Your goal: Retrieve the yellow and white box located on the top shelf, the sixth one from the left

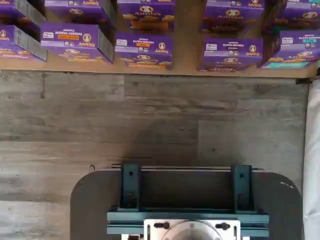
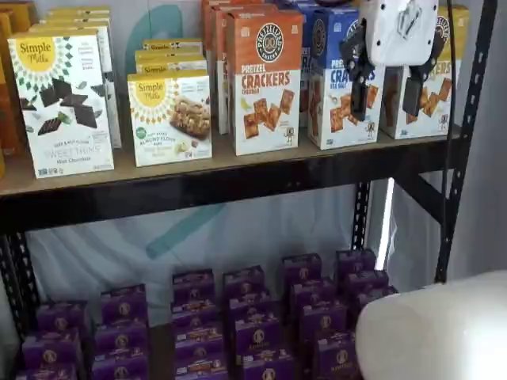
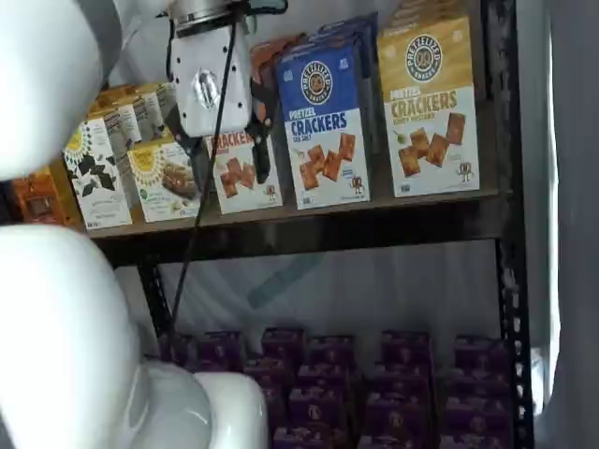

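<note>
wrist view: the camera is looking down on grey wood-grain flooring (image 1: 160, 125), a row of purple boxes (image 1: 144, 50) sitting on a tan board, and the dark mount with teal brackets (image 1: 187, 200) lying along the frame's edge; no fingers are showing here. in both shelf views the gripper (image 2: 386, 89) (image 3: 255, 154) is hanging in front of the top shelf (image 2: 222, 170) (image 3: 309, 220), its white body above and its two black fingers pointing down. in a shelf view a plain gap is showing between the fingers (image 2: 358, 91), so they are standing apart and are holding nothing. the yellow and white box (image 2: 420, 87) (image 3: 429, 108), a pretzel crackers carton with a yellow upper half and a white lower half, is standing upright at the right end of the top shelf, just beside the blue and white box (image 2: 337, 79) (image 3: 323, 122). in a shelf view the gripper is overlapping both cartons, and whether it is touching either cannot be told. further left an orange crackers box (image 2: 265, 79) and simple mills boxes (image 2: 63, 103) are standing on the same shelf. more purple boxes are filling the shelf below.
</note>
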